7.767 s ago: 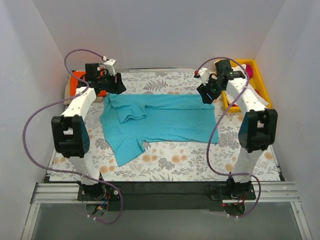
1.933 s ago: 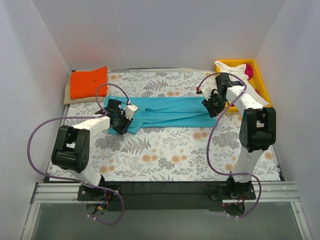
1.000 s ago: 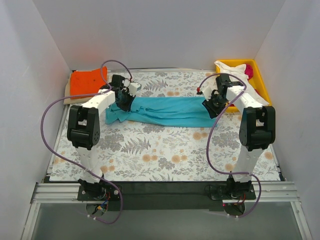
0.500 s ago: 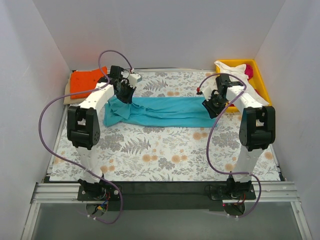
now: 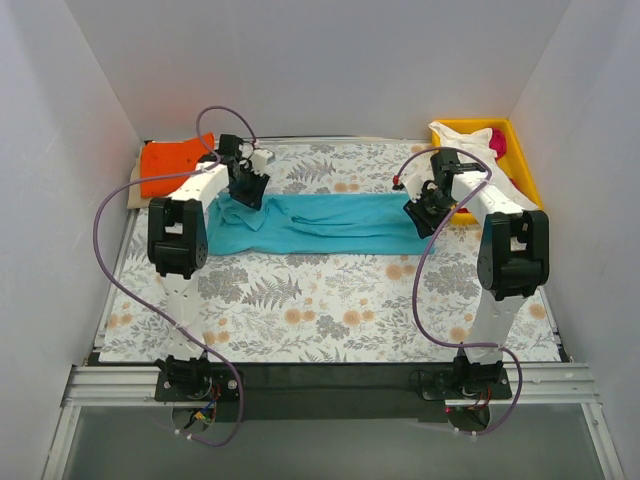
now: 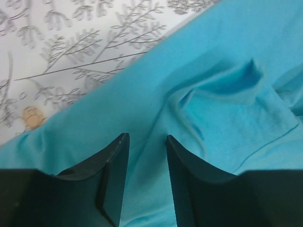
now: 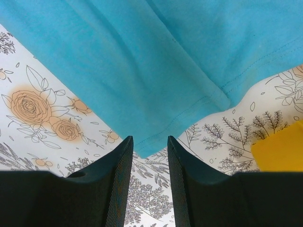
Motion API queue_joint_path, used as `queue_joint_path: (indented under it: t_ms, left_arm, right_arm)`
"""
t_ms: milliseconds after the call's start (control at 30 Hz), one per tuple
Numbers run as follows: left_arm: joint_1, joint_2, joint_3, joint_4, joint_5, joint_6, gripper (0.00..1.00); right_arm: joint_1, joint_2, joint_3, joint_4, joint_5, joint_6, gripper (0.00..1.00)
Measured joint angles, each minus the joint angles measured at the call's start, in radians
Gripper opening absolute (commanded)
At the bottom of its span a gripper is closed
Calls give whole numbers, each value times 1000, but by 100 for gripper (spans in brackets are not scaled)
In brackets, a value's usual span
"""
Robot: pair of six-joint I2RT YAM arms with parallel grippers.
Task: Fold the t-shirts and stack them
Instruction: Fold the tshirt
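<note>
Teal-blue t-shirt (image 5: 330, 222) lies left-to-right, mid-frame.
I have left gripper (image 5: 247, 192) and right gripper (image 5: 418, 217) over its ends, both slightly spread.

Here's the table (image 5: 330, 320), floral cloth (image 5: 300, 290) spread right across it. Along the far half lies the teal t-shirt (image 5: 330, 222), folded into a long band, flat on the cloth. Far left corner, the orange t-shirt (image 5: 175, 162). Far right, close to the teal t-shirt, the yellow tray (image 5: 522, 160) at the table's edge.
</note>
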Motion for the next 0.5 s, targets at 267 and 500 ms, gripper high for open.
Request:
queue_joint_path:
  t_ms: [267, 500]
  left_arm:
    - [63, -228, -198, 90, 32, -60, 38]
    - [28, -375, -336, 134, 48, -94, 38]
  right_arm:
    - [0, 0, 0, -2, -6, 4, 36]
    - [0, 0, 0, -2, -15, 10, 33]
